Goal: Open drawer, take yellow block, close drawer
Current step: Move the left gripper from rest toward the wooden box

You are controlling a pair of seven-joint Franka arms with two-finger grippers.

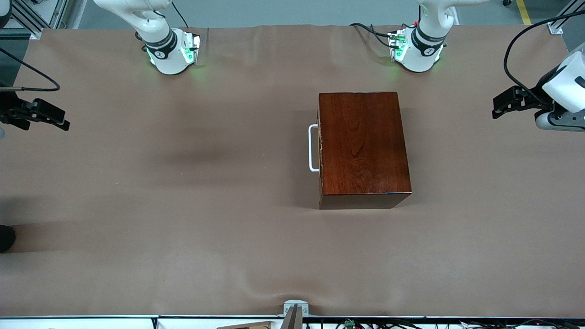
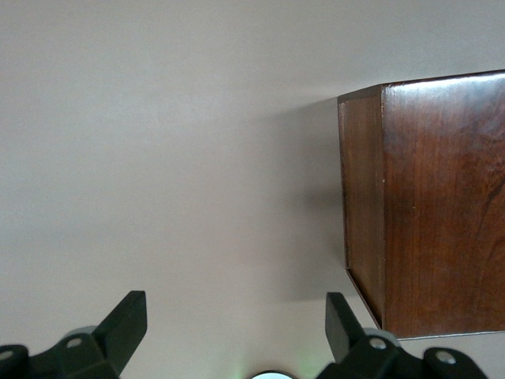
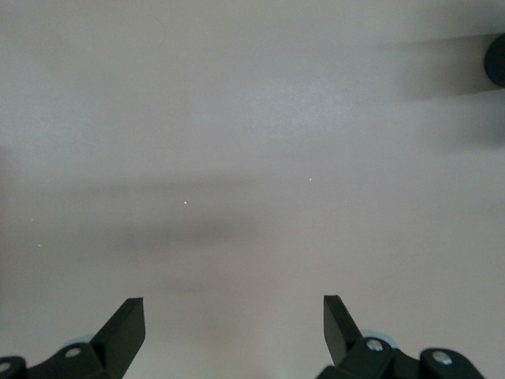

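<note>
The glossy reddish-brown wooden box [image 1: 363,146] stands on the table toward the left arm's end. Its drawer is shut; only the white U-shaped handle [image 1: 312,148] shows, on the side facing the right arm's end. The yellow block is hidden. My left gripper [image 1: 498,105] is open and empty above the table at the left arm's end, apart from the box; the left wrist view shows its open fingers [image 2: 126,324] and one end of the box [image 2: 430,205]. My right gripper [image 1: 61,121] is open and empty above the table edge at the right arm's end; its fingers [image 3: 126,324] show over bare cloth.
A brown cloth [image 1: 183,205] covers the whole table. The two arm bases [image 1: 171,52] stand along the edge farthest from the front camera. A small metal bracket [image 1: 295,310] sits at the nearest edge.
</note>
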